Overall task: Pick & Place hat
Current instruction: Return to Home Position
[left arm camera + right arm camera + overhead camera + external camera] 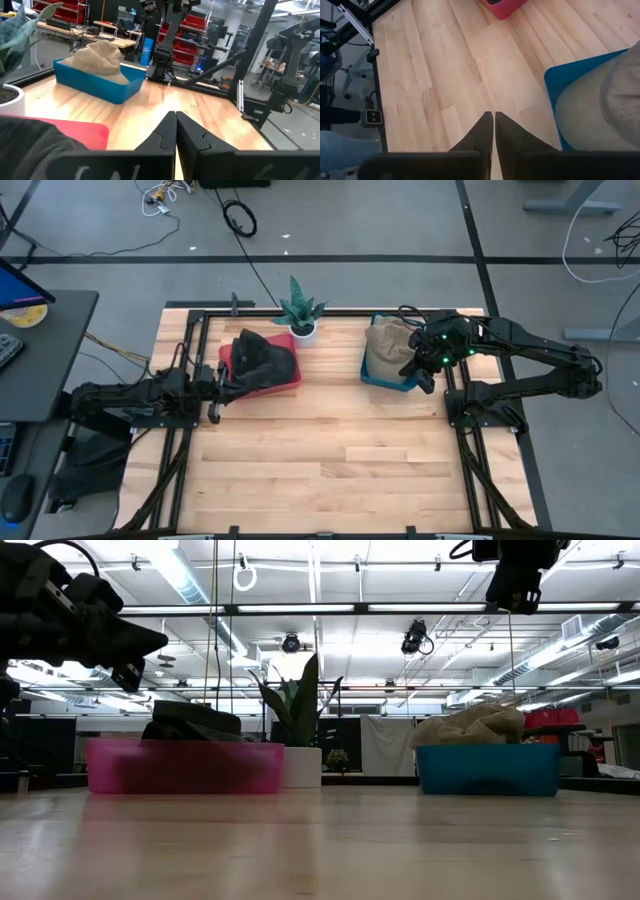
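A dark hat [262, 356] lies heaped in a red bin [290, 383] at the table's far left; it also shows in the low view as the dark hat [195, 720] in the bin [185, 766]. A tan hat [388, 338] fills a blue bin [385, 380] at the far right. My left gripper [225, 377] is shut and level beside the red bin's left end, holding nothing, fingers together [175, 120]. My right gripper [424, 378] hangs shut above the blue bin's near right corner, slanting down [493, 120].
A potted plant [300, 315] in a white pot stands between the two bins at the far edge. A black frame [200, 320] borders the table's far, left and right sides. Bare wood [330, 470] stretches from the bins to the near edge.
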